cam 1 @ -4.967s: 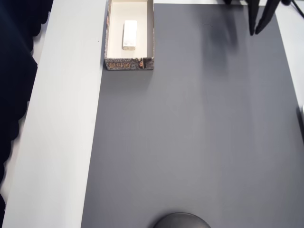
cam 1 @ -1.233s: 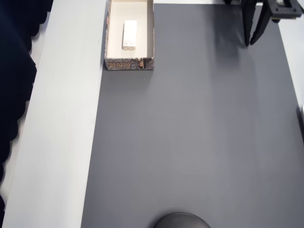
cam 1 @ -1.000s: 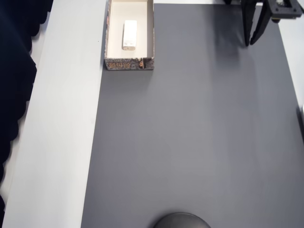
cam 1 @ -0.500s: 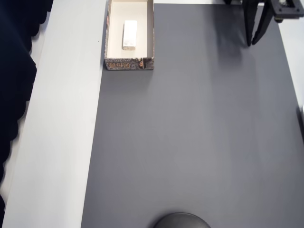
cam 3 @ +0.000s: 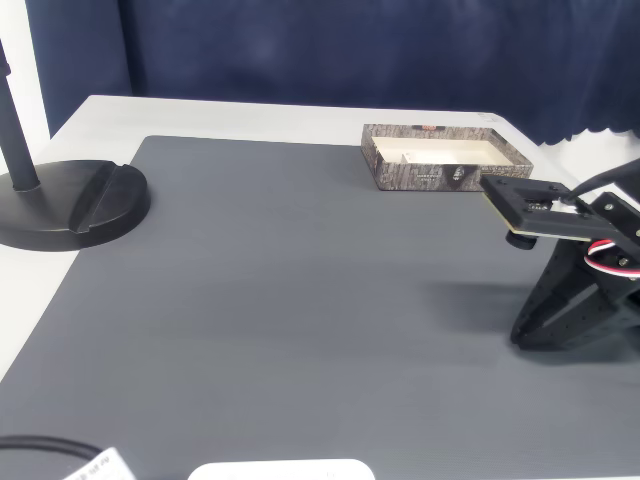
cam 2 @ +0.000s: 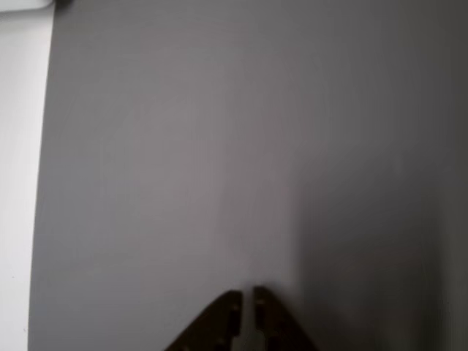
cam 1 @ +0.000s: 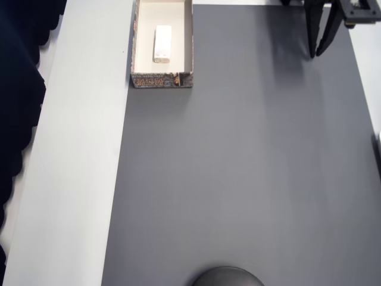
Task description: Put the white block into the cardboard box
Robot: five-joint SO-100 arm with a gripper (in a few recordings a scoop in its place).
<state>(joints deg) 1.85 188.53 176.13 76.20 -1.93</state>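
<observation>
The white block (cam 1: 162, 43) lies flat inside the cardboard box (cam 1: 162, 80), lengthwise near the middle of its cream floor. The box sits at the top left corner of the grey mat in the overhead view and at the far edge in the fixed view (cam 3: 445, 176). My gripper (cam 1: 316, 54) is far to the right of the box, at the mat's top right. It points down at the mat with its black fingers together and nothing between them. The wrist view shows the gripper (cam 2: 246, 296) tips almost touching over bare mat. In the fixed view the gripper (cam 3: 519, 337) hangs just above the mat.
A grey mat (cam 1: 238, 179) covers most of the white table (cam 1: 77, 179). A black round stand base (cam 3: 70, 205) sits at one mat edge, seen at the bottom in the overhead view (cam 1: 228, 277). A dark blue curtain (cam 3: 350, 50) hangs behind.
The gripper has barely moved at the top right of the overhead view. The block and box have not moved.
</observation>
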